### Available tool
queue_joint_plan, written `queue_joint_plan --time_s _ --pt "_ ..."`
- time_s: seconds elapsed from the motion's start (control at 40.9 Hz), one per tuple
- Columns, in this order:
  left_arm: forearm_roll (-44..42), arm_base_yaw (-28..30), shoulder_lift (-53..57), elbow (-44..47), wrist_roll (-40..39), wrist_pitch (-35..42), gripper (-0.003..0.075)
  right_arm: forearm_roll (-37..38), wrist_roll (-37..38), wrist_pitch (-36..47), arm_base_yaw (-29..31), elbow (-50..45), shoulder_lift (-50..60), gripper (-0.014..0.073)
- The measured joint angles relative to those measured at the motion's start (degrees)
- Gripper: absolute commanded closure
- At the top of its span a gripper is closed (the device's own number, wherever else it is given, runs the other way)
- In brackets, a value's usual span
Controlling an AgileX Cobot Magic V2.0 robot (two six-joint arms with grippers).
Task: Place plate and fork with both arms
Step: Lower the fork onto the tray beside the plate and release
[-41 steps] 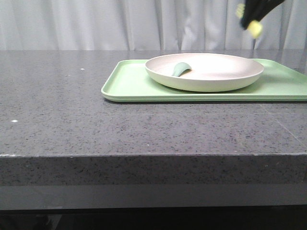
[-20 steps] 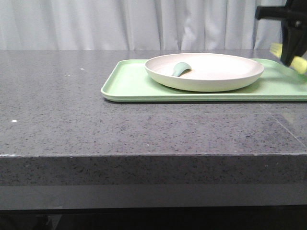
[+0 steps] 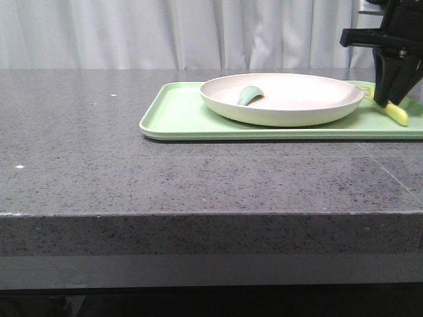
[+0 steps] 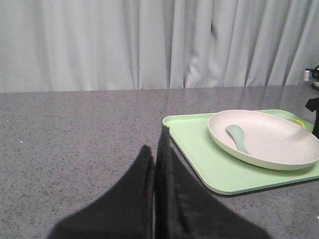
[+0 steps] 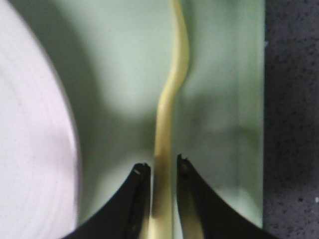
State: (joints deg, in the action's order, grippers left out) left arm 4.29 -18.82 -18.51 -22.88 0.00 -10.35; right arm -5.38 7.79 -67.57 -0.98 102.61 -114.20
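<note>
The fork (image 5: 169, 114) sits between the right claw's opening fingers, on the tray (image 5: 219, 99) beside the plate (image 5: 30, 149).

Plate (image 3: 282, 99) on tray (image 3: 178, 117) (spoon (image 3: 249, 95) inside); fork (image 3: 394, 111) right.

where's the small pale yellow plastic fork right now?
The pale yellow plastic fork is between the right gripper's opening fingers, on the light-green rectangular tray at the front view's far right, just beside the round off-white plate.

pale pleated curtain (image 3: 165, 33), dark speckled stone countertop (image 3: 132, 172)
</note>
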Motion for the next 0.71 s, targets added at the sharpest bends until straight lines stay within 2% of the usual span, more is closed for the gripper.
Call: queue_joint_plan --time_s 0.147,0.367,0.612,0.71 --pt "0.0 0.0 0.0 0.0 0.0 0.0 0.0739 0.0 0.0 0.0 0.0 0.0 -0.4 0.0302" --pt "0.0 0.0 0.0 0.0 0.0 0.0 0.0739 0.0 0.0 -0.3 0.0 0.0 2.0 0.0322" --pt "0.0 0.0 0.0 0.0 0.0 0.0 0.0739 0.0 -0.1 -0.7 0.0 0.0 10.6 0.0594" --pt "0.0 0.0 0.0 0.0 0.0 0.0 0.0739 0.0 -0.2 1.5 0.0 -3.9 14.6 0.0658"
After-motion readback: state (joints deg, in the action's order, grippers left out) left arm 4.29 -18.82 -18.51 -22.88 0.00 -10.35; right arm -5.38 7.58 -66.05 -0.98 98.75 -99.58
